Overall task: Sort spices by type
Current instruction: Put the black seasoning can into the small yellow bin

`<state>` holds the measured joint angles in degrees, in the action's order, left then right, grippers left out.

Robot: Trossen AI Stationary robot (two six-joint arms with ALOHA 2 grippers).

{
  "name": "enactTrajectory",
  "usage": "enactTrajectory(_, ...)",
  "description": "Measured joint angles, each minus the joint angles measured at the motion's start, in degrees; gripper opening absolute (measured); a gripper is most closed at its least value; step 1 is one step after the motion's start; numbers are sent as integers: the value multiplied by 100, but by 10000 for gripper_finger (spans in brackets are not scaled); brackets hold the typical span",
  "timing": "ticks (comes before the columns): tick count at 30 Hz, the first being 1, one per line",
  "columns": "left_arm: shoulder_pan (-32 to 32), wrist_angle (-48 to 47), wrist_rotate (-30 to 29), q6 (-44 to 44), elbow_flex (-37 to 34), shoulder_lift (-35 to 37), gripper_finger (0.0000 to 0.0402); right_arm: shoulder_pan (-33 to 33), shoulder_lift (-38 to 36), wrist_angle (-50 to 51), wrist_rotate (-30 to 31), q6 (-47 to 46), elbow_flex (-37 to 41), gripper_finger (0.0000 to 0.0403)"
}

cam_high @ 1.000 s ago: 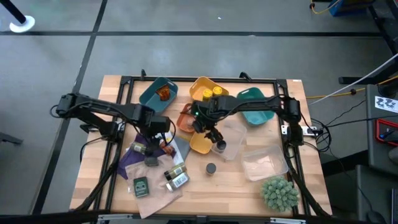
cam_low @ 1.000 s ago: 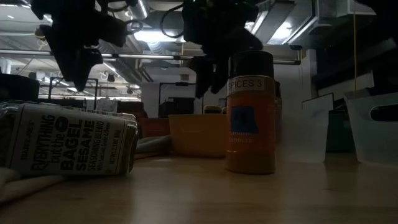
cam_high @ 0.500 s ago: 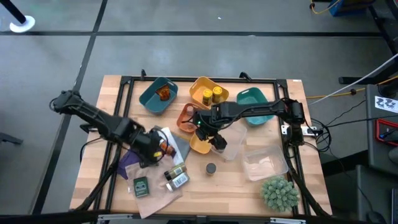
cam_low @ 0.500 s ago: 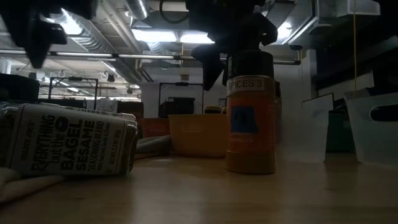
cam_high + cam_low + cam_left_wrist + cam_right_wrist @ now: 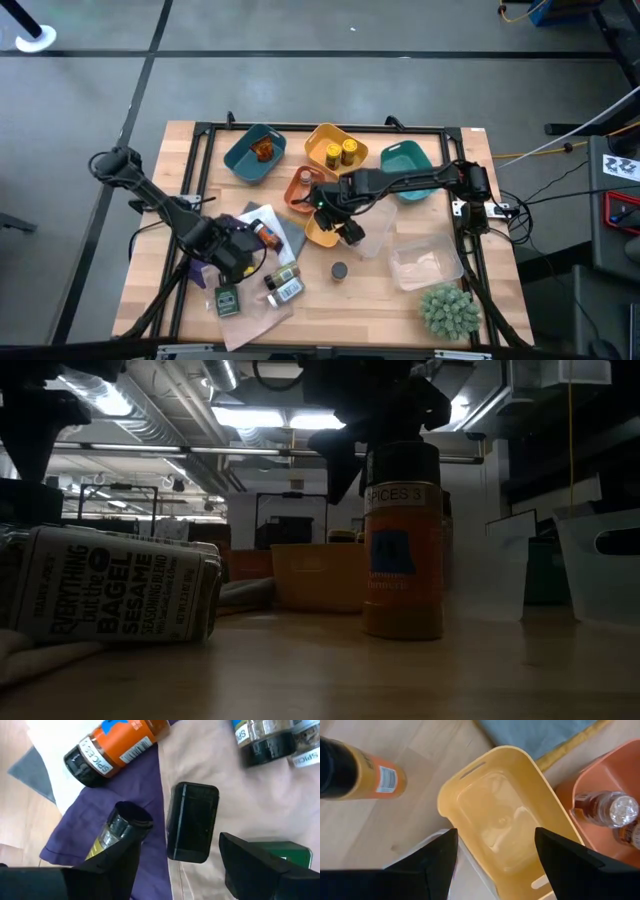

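**Both grippers open above the spices, nothing held**

The left gripper [image 5: 243, 262] hangs with its fingers [image 5: 112, 865] spread wide over the clutter at the table's front left. Between the fingers in the wrist view lies a flat black tin [image 5: 192, 821] on a beige cloth [image 5: 215, 775]. Beside it a dark-lidded jar [image 5: 117, 827] lies on a purple cloth [image 5: 107, 802], and an orange jar [image 5: 112, 747] with a black cap lies on its side further off. A green tin [image 5: 277, 851] shows just past one finger, and two jars [image 5: 270, 737] lie at the cloth's far edge.

The right gripper [image 5: 345, 222] hovers with its fingers [image 5: 427, 865] apart over an empty yellow tray [image 5: 502, 822] near the table's middle. An upright orange bottle [image 5: 357, 772] with a black lid stands on the wood just beside that tray. An orange tray [image 5: 610, 785] touching the yellow one holds small amber jars [image 5: 602, 807].

In the high view, a blue tray [image 5: 255, 155] at the back holds an amber jar [image 5: 263, 150], a yellow tray [image 5: 335, 145] holds two yellow jars [image 5: 340, 151], and a teal tray [image 5: 408, 168] sits to the right. A spiky plant [image 5: 449, 309] stands at the front right corner.
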<state>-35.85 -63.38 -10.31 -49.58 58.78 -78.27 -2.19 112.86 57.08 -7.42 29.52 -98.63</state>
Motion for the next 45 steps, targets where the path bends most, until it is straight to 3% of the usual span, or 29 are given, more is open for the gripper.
enactTrajectory(13, -167, 131, -257, 50, -4, -478, 253, -9, -21, 62, 98, -221, 0, 264)
enactTrajectory(21, -128, 258, -240, 94, -9, -913, 249, -9, -477, 518, 105, -336, 2, 264)
enactTrajectory(25, -101, 530, -221, 222, -9, -1006, 209, -9, -846, 780, 393, -528, 2, 264)
enactTrajectory(30, -27, 571, -203, 313, -9, -1013, 122, -9, -1304, 1130, 698, -874, 2, 264)
enactTrajectory(33, 72, 548, -158, 433, 3, -1002, 111, -9, -1589, 1268, 706, -1046, 11, 264)
enactTrajectory(39, 414, 532, 94, 967, 173, -802, 111, -9, -2282, 1009, 706, -1170, 609, 264)
enactTrajectory(45, 923, 523, 113, 1376, 507, -313, 111, -9, -3033, 25, 708, -1404, 1836, 264)
